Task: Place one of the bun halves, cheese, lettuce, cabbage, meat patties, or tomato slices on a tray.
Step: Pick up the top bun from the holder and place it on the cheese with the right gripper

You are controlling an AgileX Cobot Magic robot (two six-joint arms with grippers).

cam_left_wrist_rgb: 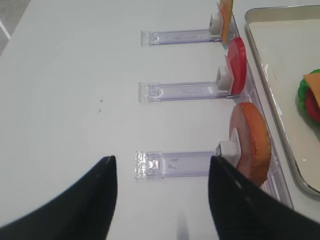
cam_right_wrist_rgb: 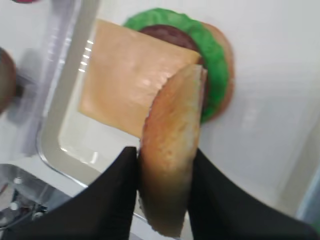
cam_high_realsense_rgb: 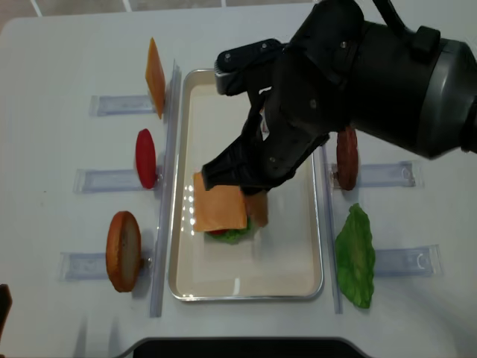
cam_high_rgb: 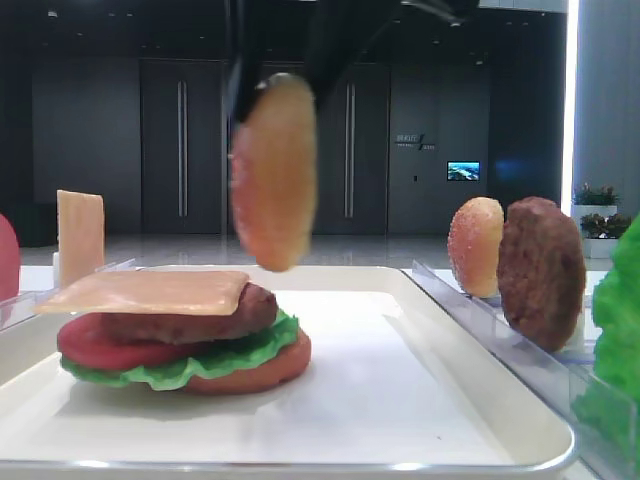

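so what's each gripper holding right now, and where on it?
The right gripper pinches the bun top on edge, jaws on its two faces near the rim, above the stack. The left gripper is open, holding nothing.

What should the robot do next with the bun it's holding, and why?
Probably tip the bun top flat and lower it onto the cheese. The right gripper holds it on edge above the stack on the tray, and the cheese is the top layer, so only the lid seems missing.
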